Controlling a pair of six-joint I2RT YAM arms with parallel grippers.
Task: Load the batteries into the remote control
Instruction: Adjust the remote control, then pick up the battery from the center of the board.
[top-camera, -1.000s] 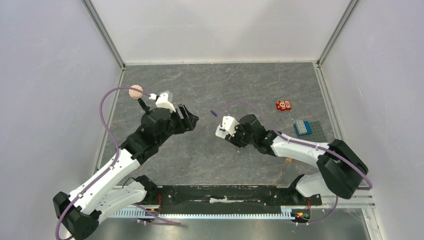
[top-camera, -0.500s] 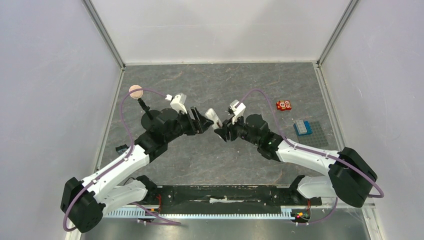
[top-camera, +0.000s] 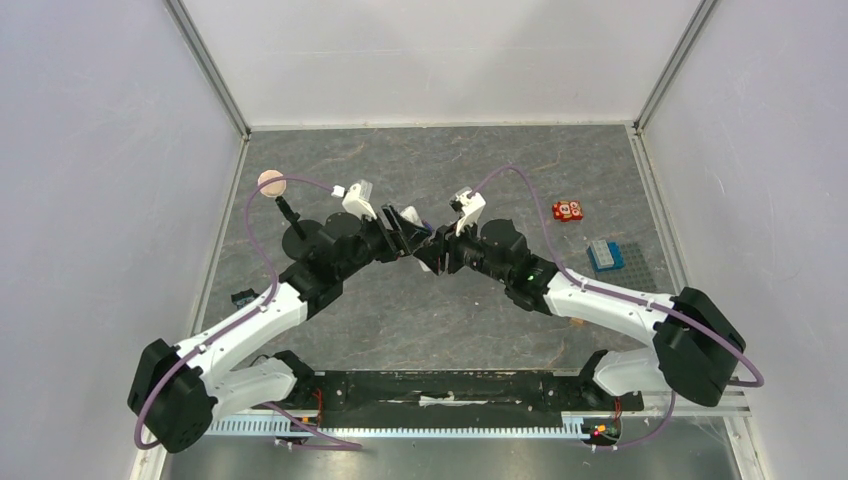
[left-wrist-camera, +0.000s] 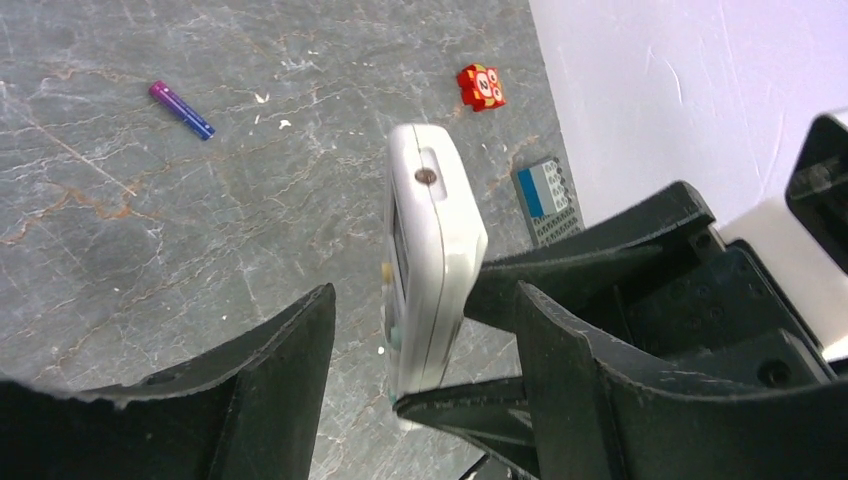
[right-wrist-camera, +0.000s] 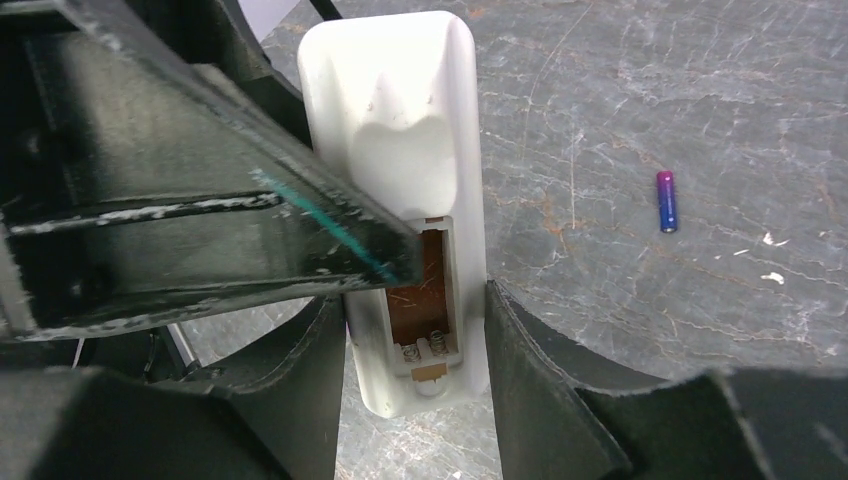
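Grey marbled tabletop inside a white-walled enclosure, shown from above and from both wrists. Slim white plastic remote control raised off the surface near table centre, rear face toward the right wrist camera. Brown battery bay uncovered, coil springs at its 6 o'clock end, no cell inside. Right gripper pinched on the remote control's long edges at the bay end. Left gripper spread wide, straddling the same body edge-on, one finger crossing the rear face just above the bay, clear gap on the button side. Small purple-blue cylindrical battery loose on the tabletop, at 3 o'clock of the remote control in the right wrist view, well apart; only one cell visible. Small red block between 2 and 3 o'clock of the grippers in the top view, blue ridged box at 3 o'clock.

Handling, by judgement: remote control probably light, stiff and smooth-shelled, prone to pivoting in a narrow pinch; best taken across the long edges, clear of the bay. Battery probably hard, slick and apt to roll; best taken across its mid-length.
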